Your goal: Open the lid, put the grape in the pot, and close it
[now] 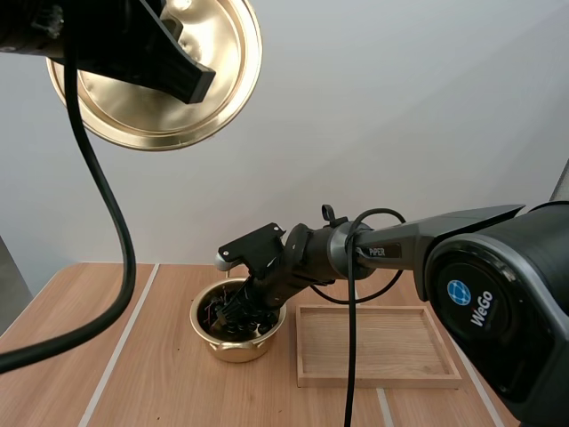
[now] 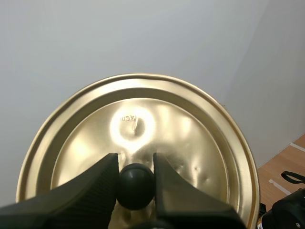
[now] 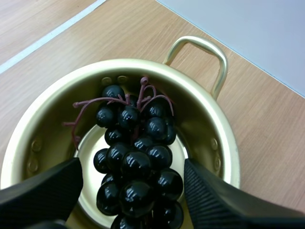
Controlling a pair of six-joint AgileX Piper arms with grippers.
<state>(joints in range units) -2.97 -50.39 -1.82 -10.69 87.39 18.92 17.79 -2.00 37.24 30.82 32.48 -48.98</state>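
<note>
Two arms work over a wooden table. The left gripper holds the golden lid high in the air, well above the pot and off to its left. Its two black fingers are clamped on the lid's round black knob. The right gripper reaches down into the golden pot. Its fingers are spread wide on either side of the bunch of dark grapes and, as far as can be seen, touch none of them. The grapes lie inside the pot, seemingly resting on its floor, with their reddish stems toward the far wall. A wooden tray sits just beside the pot, on its right.

With the lid off and the grapes in, the step in hand looks like letting go of the bunch. The next move calls for the right arm to rise clear of the rim without catching the stems. The left arm can then lower the lid squarely onto the pot.

The right wrist view gives the gap between fingers and fruit, plus the pot's loop handle; in the high view the arm covers much of this. The high view gives how far lid and pot stand apart, which the left wrist view, facing the lid's top, does not convey
</note>
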